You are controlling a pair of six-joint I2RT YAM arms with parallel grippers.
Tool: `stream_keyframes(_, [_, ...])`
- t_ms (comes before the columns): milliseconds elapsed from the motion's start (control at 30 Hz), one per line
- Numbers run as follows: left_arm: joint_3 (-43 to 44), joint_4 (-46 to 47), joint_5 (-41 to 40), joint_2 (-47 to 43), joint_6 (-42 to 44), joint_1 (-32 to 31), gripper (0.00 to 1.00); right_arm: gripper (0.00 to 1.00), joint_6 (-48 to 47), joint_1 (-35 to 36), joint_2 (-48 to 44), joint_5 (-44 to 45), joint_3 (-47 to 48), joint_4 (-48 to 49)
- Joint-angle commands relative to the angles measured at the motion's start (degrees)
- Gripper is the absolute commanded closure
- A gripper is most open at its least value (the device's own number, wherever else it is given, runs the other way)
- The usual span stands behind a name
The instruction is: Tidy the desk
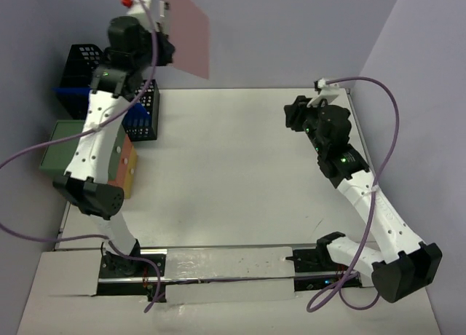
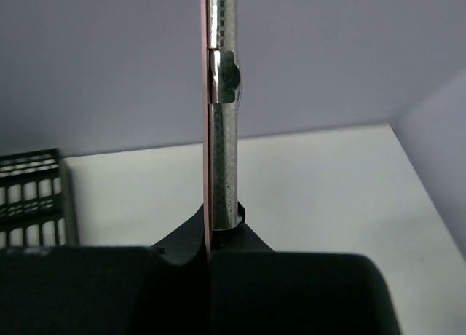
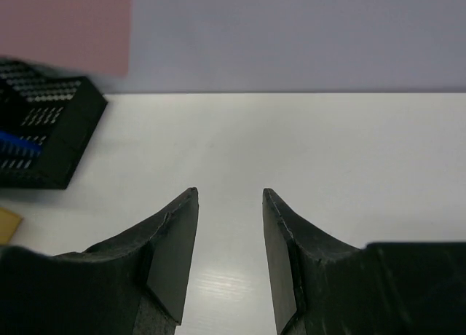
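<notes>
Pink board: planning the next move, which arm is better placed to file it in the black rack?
Left: left hand grips the pink board near the rack; right hand is open, far off.

White desk (image 1: 233,167), pink board (image 1: 186,30), black mesh basket (image 1: 86,62).

Bright even light, faint shadows, fg blurry

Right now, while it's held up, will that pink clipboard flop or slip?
Probably stiff: the pink clipboard stands flat and straight out from the left hand, no sag. Likely light, being thin edge-on. It may twist, since it's gripped only at one edge by the metal clip.
</notes>
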Motion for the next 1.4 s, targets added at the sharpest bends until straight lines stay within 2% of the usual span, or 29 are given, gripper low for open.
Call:
stream_keyframes(0, [1.8,-1.7,-5.5,-5.9,-11.2,6.5,1.00,0.52,-3.8,10.5,1.9,2.7,1.8,5.0])
stream_keyframes(67, [1.0,-2.3,-1.7,-8.6,-14.4,9.3,1.00,0.50,-12.2,16.3,3.4,5.9,2.2,11.3])
stream_keyframes(100, [-0.7,-2.4,0.7,-10.4,-15.6,10.4,1.00,0.48,-19.1,21.3,5.1,8.5,2.3,14.0])
stream_keyframes(133, [-1.2,-2.5,1.4,-10.9,-16.6,10.9,1.00,0.48,-20.9,25.2,5.5,9.1,2.3,17.0])
stream_keyframes(200, [-5.6,-2.8,6.0,-14.6,-20.0,11.4,1.00,0.41,-38.0,33.4,11.2,15.6,2.4,26.8])
stream_keyframes(267, [-7.6,-3.4,8.9,-16.3,-22.5,11.4,1.00,0.35,-47.9,38.0,16.1,18.6,3.0,38.9])
stream_keyframes(367, [-11.2,-4.0,12.4,-19.0,-24.7,11.4,1.00,0.30,-61.1,43.0,26.6,23.0,8.7,46.9])
stream_keyframes(433, [-12.4,-4.6,12.8,-20.0,-25.3,11.4,1.00,0.30,-64.1,43.6,30.4,26.0,12.5,49.2])
stream_keyframes(500, [-13.7,-5.2,13.7,-21.3,-24.8,11.4,1.00,0.29,-65.1,43.7,34.6,25.9,17.2,48.9])
stream_keyframes(667, [-16.0,-6.2,16.2,-23.0,-24.5,11.4,1.00,0.26,-65.8,43.5,39.5,25.0,21.7,48.7])
stream_keyframes(800, [-17.2,-8.0,18.2,-23.4,-25.0,11.4,1.00,0.27,-68.0,42.9,44.6,30.1,27.2,50.2])
stream_keyframes(867, [-18.7,-7.8,20.0,-24.0,-26.1,11.4,1.00,0.29,-68.7,42.3,45.9,27.8,27.7,46.8])
stream_keyframes(967, [-18.9,-7.2,22.7,-24.1,-26.6,11.4,1.00,0.57,-66.9,41.7,47.1,26.8,28.1,45.8])
stream_keyframes(1100, [-19.9,-8.3,23.7,-24.9,-25.5,11.4,1.00,0.78,-64.3,40.3,47.9,29.6,29.8,45.2])
stream_keyframes(1167, [-22.3,-7.5,25.7,-25.7,-25.9,11.4,1.00,1.00,-63.9,39.9,47.1,29.1,29.1,45.3])
stream_keyframes(1367, [-29.7,-0.6,35.7,-28.4,-28.6,11.4,0.98,1.00,-66.1,39.8,45.9,29.1,26.3,47.8])
